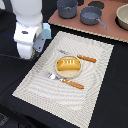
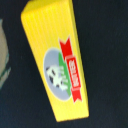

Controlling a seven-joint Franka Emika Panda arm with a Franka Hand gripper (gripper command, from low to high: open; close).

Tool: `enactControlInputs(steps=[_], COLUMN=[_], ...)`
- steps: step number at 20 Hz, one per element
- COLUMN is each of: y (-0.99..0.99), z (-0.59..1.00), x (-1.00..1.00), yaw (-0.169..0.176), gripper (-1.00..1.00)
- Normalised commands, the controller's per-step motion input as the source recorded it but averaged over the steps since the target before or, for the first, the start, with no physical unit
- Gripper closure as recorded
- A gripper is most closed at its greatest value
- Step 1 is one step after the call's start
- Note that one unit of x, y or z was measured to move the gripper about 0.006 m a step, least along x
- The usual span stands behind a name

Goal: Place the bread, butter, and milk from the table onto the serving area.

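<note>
**A:** Start at the exterior view's left. What's there?

**B:** The white arm (image 1: 27, 30) hangs over the black desk (image 1: 107, 100), just off the upper left corner of the serving area (image 1: 35, 82). Its end effector (image 1: 37, 47) points down at the desk, but the arm's body hides the fingers, so I cannot tell whether they are apart or together. A pale-blue shape peeks out right behind the arm, touching its outline; that looks like the milk (image 1: 46, 29), though most of it is hidden.

**A:** And the butter?

**B:** Only the wrist view shows it. The butter (image 2: 55, 60) lies flat on the dark desk, tilted on a diagonal, filling most of the picture. It's a yellow box with a grey-blue oval on its face, a black-and-white cow-like figure inside it, a green patch, and a red ribbon carrying white lettering too blurred to read. No brand name can be made out. No fingertips show in that picture.

**A:** Moving right?

**B:** The bread (image 1: 68, 63) sits on the tan plate (image 1: 56, 69) in the middle of the striped mat. An orange-handled fork (image 1: 66, 81) lies just below the plate, and an orange-handled knife (image 1: 80, 56) just above it.

**A:** Further right?

**B:** A pinkish board (image 1: 112, 29) behind the mat carries two grey pots (image 1: 91, 15), and a pale bowl (image 1: 123, 17) is cut off by the exterior view's right edge.
</note>
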Motion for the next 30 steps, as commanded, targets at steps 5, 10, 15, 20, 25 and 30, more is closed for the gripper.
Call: enactControlInputs(steps=[5, 10, 15, 20, 25, 30], y=[0.13, 0.08, 0.01, 0.0, 0.0, -0.01], z=[-0.1, -0.17, -0.19, -0.23, -0.29, -0.05], x=[-0.54, -0.15, 0.0, -0.04, -0.15, -0.24], yaw=[0.028, 0.021, 0.023, 0.058, 0.051, 0.021], gripper=[-1.0, -1.0, -1.0, -1.0, -1.0, -1.0])
